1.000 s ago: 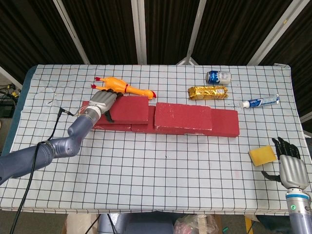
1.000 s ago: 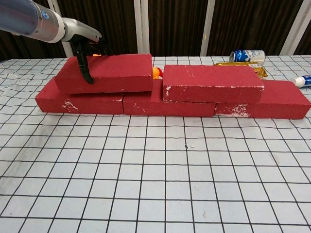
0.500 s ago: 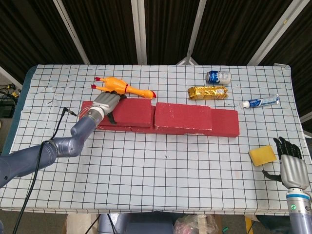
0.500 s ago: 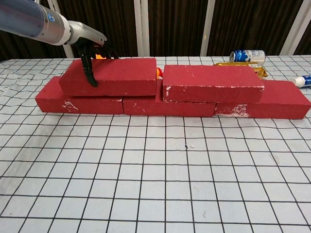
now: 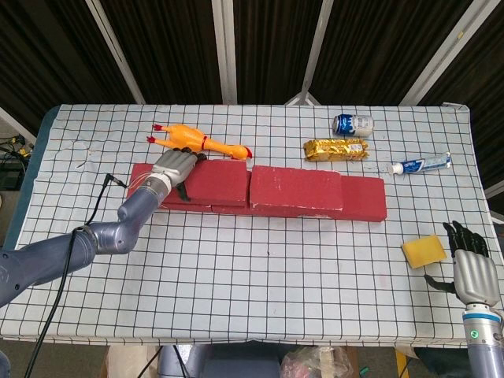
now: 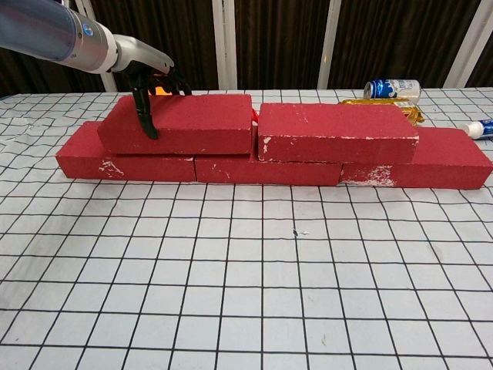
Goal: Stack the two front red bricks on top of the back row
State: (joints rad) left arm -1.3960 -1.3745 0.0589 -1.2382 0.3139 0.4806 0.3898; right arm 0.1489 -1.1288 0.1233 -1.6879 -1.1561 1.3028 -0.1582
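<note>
While gripped, brick [image 6: 192, 122] underlies left hand [image 6: 151, 85].

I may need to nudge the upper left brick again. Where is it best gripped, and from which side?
Grip the upper left brick at its outer left end, from above, as the left hand does now: thumb on the front face, fingers over the back edge. Its right end sits close against the upper right brick, so there's no finger room there.

Left hand [image 5: 175, 167] outstretched, gripping; right hand [image 5: 471, 266] low, fingers apart.
</note>
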